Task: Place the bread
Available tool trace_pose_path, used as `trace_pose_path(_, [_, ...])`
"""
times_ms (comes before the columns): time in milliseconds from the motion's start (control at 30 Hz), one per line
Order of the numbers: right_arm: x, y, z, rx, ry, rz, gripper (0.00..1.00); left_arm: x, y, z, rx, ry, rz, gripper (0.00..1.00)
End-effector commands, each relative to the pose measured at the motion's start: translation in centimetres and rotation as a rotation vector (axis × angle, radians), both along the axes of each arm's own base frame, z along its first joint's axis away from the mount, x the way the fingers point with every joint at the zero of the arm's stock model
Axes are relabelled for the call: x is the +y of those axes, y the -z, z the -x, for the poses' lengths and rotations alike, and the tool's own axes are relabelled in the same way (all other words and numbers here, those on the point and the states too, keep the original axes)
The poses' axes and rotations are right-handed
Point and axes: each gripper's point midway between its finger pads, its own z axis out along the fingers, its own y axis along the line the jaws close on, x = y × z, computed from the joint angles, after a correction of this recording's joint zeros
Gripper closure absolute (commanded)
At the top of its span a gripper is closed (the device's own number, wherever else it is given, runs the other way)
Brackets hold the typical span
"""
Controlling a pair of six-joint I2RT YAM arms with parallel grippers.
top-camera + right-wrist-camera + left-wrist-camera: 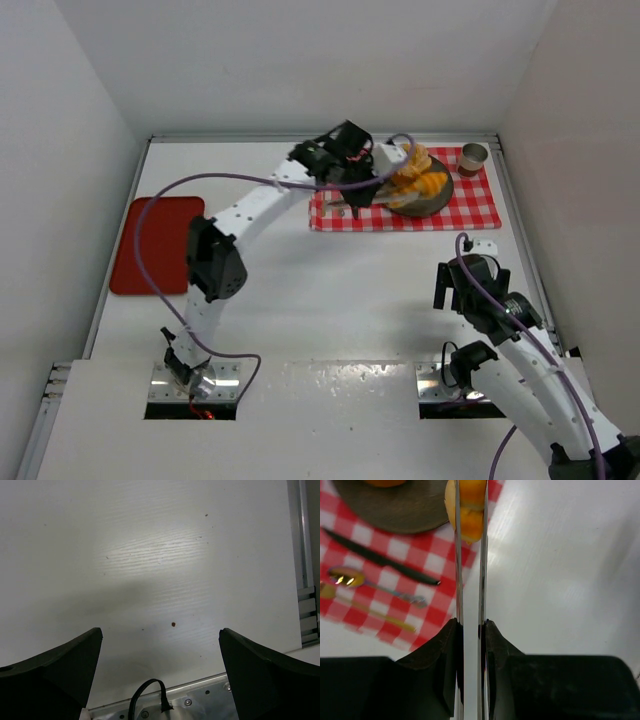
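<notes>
While the right gripper (160, 632) hangs with its jaws spread wide over the white table (150, 555), the left gripper (470, 492) pinches one orange-yellow piece of bread (470, 520). It holds the piece just past the rim of the one round dark plate (395, 510), above the one red-and-white checked cloth (365, 535). Three utensils lie on the cloth: one black knife (380, 557), one silver spoon (350, 577) and one gold-coloured utensil (370, 612). One brown cup (473, 155) stands at its far corner, one flat red tray (155, 245) lies well apart, and the heaped bread (420, 180) on the plate is too bunched to count.
</notes>
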Motion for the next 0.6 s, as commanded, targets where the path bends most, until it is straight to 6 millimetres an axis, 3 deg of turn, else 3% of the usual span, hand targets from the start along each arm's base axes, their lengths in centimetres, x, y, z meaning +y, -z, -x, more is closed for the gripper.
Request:
trace_pose_path(0, [0.0, 0.7, 0.6, 0.024, -0.020, 0.000, 0.00, -3.6, 0.2, -1.1, -0.064, 0.025, 0.029, 0.99])
trace_pose_path(100, [0.0, 1.1, 0.8, 0.037, -0.021, -0.001, 0.00, -5.6, 2.2, -3.1, -0.108, -0.023, 0.030, 0.99])
trace_pose_path(300, [0.1, 1.6, 1.0, 0.058, -0.040, 0.004, 0.00, -6.7, 3.3, -6.3, -0.177, -0.122, 0.063, 1.00])
trace_pose_path(467, [0.1, 1.7, 0.9, 0.066, -0.052, 0.016, 0.00, -7.9, 4.9, -5.6, -0.144, -0.087, 0.082, 0.99])
trace_pose_path(567, [-0.2, 1.3, 0.6, 0.061, -0.055, 0.038, 0.00, -8.3, 7.2, -5.0, -0.099, -0.056, 0.072, 0.94])
